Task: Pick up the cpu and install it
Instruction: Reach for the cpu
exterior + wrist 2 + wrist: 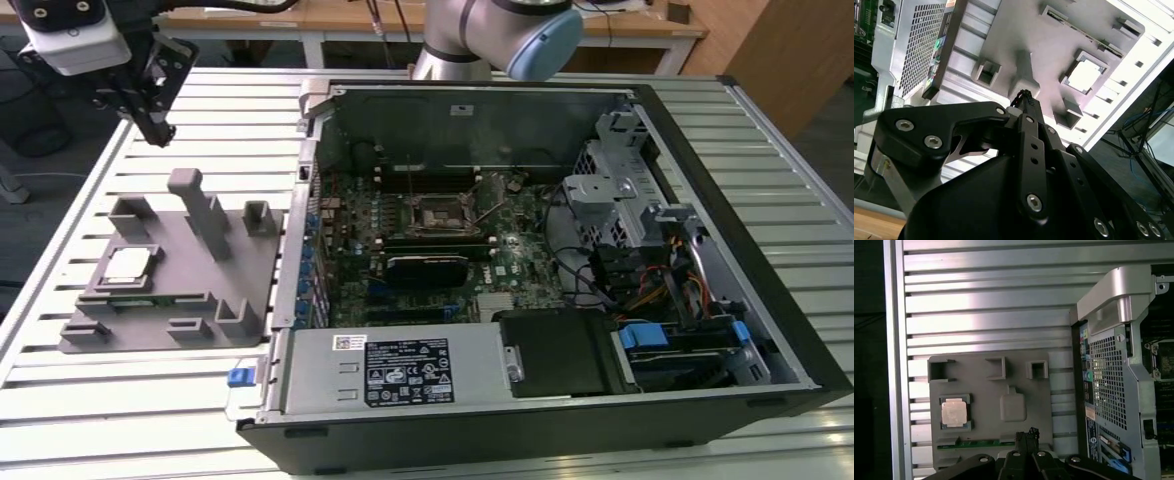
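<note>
Above the far side of the slatted aluminium table (240,100), in the exterior view, the black two-fingered gripper (158,135) hangs with its jaws pressed together and nothing between them. Below it, towards the exterior view's left, sits the grey plastic fixture tray (174,300). The cpu (127,264), a small flat square chip with a silvery-white metal top, lies flat in one of the tray's recesses, well apart from the gripper. To the exterior view's right lies the open black computer case (534,430), with the black square socket frame (441,213) on its green motherboard.

In the second wrist view, the closed fingertips (1024,95) point at the tray's tall post rather than at the cpu (1084,76), which is off to one side.

In the first wrist view, the cpu (954,412) is framed by low walls, and the gripper (1029,431) is offset from it.

The step in hand looks like the reach for the chip. To do it well, I judge the jaws should spread first. They should then centre squarely over the recess, clear of the post. They should take the chip by two opposite edges and keep it level.
</note>
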Controlling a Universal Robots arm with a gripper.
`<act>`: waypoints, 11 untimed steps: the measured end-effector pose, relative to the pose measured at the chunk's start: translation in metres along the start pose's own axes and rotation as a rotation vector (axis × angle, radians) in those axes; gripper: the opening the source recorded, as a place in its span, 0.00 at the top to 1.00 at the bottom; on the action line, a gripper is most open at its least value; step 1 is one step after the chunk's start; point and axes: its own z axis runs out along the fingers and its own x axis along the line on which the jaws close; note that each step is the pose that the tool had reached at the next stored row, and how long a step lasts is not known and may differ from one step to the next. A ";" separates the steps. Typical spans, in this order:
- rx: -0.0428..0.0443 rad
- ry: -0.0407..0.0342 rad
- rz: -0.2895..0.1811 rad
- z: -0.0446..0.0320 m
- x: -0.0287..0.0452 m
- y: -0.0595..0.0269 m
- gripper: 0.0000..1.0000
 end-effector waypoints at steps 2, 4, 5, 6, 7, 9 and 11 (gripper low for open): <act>0.0000 0.0002 0.000 0.0002 0.0027 -0.0002 0.89; 0.0001 0.0005 0.000 0.0004 0.0056 -0.0005 0.89; 0.0000 0.0006 0.000 0.0005 0.0070 -0.0006 0.89; 0.0001 0.0006 0.000 0.0007 0.0085 -0.0007 0.89; 0.0000 0.0007 0.000 0.0007 0.0101 -0.0008 0.89; 0.0000 0.0008 0.000 0.0009 0.0142 -0.0011 0.89; 0.0001 0.0010 0.000 0.0010 0.0183 -0.0015 0.89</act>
